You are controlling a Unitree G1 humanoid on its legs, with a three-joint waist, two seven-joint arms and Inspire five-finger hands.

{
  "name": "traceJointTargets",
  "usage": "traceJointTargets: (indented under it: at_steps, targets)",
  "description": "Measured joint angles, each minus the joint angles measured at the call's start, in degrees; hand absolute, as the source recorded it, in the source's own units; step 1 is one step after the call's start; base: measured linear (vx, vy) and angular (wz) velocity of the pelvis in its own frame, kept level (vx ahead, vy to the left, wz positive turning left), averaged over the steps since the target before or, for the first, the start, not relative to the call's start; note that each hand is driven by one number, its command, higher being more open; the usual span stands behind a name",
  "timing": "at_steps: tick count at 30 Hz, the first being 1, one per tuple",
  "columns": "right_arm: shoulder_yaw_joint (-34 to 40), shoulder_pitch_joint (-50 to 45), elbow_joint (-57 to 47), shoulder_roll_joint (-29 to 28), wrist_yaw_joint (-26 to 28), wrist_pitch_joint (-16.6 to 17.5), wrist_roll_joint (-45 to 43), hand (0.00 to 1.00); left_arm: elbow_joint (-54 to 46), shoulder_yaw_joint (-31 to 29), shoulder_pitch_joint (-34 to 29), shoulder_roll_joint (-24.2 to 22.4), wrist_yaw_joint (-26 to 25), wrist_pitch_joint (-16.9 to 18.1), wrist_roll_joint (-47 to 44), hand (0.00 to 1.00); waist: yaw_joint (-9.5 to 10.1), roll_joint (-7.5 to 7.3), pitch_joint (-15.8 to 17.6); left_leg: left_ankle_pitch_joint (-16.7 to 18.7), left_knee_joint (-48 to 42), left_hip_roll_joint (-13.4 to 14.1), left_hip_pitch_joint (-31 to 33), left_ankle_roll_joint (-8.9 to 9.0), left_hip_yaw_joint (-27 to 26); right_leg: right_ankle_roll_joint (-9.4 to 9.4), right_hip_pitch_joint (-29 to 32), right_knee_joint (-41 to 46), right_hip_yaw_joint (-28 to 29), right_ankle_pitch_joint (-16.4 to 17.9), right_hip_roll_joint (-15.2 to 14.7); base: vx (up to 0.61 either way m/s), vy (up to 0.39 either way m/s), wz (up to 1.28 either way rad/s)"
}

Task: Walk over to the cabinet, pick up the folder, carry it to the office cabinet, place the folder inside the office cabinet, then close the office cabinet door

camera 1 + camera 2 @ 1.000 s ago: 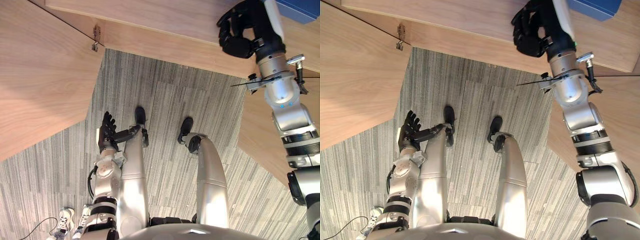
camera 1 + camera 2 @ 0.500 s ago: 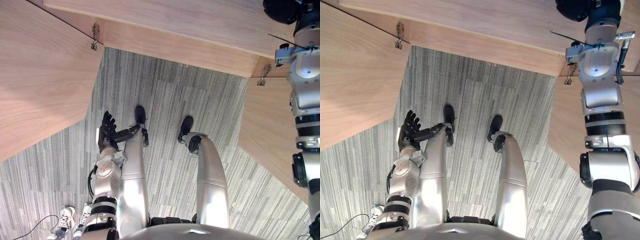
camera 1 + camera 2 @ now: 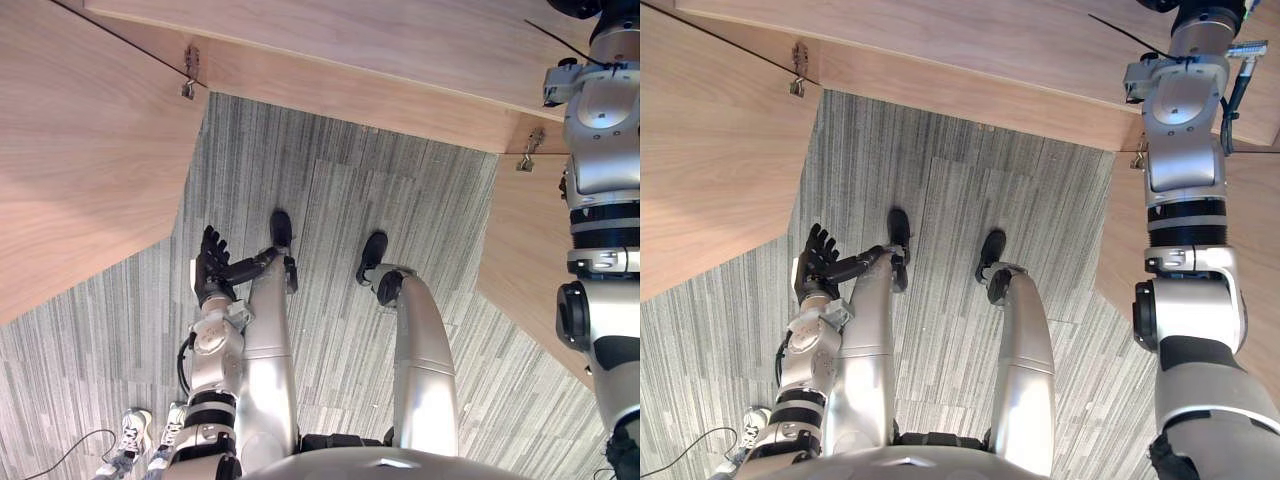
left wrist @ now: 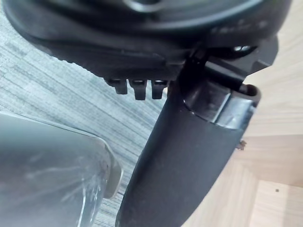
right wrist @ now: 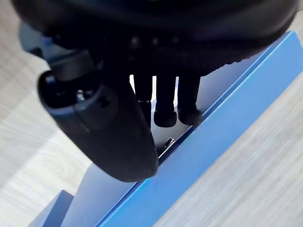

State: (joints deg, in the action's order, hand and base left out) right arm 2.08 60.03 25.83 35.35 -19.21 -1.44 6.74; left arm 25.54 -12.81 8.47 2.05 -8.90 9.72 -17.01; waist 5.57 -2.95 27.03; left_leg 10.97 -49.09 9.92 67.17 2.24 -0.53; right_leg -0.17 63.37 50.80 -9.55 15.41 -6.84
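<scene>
On the cabinet shelf [image 5: 265,161], right hand [image 5: 106,130] pinches blue folder [image 5: 232,116]; left hand [image 3: 211,266] hangs slack.

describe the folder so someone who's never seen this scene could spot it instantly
Start at the pale wooden cabinet with its doors swung open. The right arm reaches up into it, and the right robot hand grips the folder there. It is a bright blue, straight-edged thing against light wood.

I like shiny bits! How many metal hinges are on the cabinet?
2. The left hinge joins the left door; the right hinge sits by the right door. Others may be hidden.
</scene>
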Motion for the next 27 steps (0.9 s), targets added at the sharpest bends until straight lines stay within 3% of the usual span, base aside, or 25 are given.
traceJointTargets:
  at_steps: [3, 6, 12, 16, 20, 27]
  targets:
    - [2.6, -1.2, -2.1, -1.8, -1.1, -0.2, -0.1, 0.00, -0.1, 0.0, 0.0, 0.0, -0.1, -0.2, 0.0, 1.00, -0.03, 0.00, 0.0, 0.0, -0.1, 0.0, 0.0, 0.00, 0.0, 0.00, 0.0, 0.0, 0.0, 0.0, 0.0, 0.00, 0.000, 0.00]
    - [4.2, -7.6, -10.6, -3.7, -2.6, -0.3, -0.1, 0.00, -0.1, 0.1, 0.0, -0.1, -0.2, -0.6, 0.0, 1.00, -0.08, 0.00, 0.0, 0.0, -0.3, 0.2, -0.6, 0.00, -0.1, 0.00, -0.7, 0.2, 0.0, 0.0, 0.0, 0.00, 0.000, 0.00]
    - [7.5, -28.2, -30.5, -17.8, -5.7, 0.8, -0.1, 0.00, -0.1, 0.5, 0.0, -1.3, -0.6, -2.3, 1.4, 1.00, -0.85, 0.01, -0.1, 1.7, -0.1, 0.7, -8.7, -0.13, -1.3, 0.68, -8.5, -0.4, 0.3, 0.9, 0.1, 0.00, 0.011, -0.03]
    - [8.0, -39.0, -37.8, -24.0, -6.0, 2.8, -0.2, 0.00, 0.0, 0.6, -0.6, -3.3, -0.3, -3.6, 2.0, 1.00, -1.77, 0.12, -0.8, 3.3, 0.2, 1.1, -14.4, -0.25, -2.4, 0.90, -14.2, -1.8, 0.6, 1.0, 0.2, 0.00, 0.044, -0.11]
    - [6.3, -48.1, -40.6, -27.5, -4.6, 4.6, -0.2, 0.00, 2.0, 0.6, -2.8, -4.5, 0.5, -4.2, 2.8, 1.00, -2.74, 0.26, -4.9, 4.0, 2.0, 1.6, -20.3, -0.64, -3.8, 1.07, -20.0, -4.9, 0.9, 0.8, 0.6, 0.08, 0.026, -0.12]
    - [-4.3, -67.9, -40.6, -32.1, 5.0, 7.5, 0.0, 0.00, 8.5, 2.0, -10.2, -4.9, 1.9, -4.8, 7.6, 1.00, -3.38, 0.93, -14.5, 4.2, 13.2, 1.1, -37.9, -0.37, -7.1, 2.33, -36.9, -17.2, 1.4, -0.3, 1.3, 0.16, 0.028, -0.07]
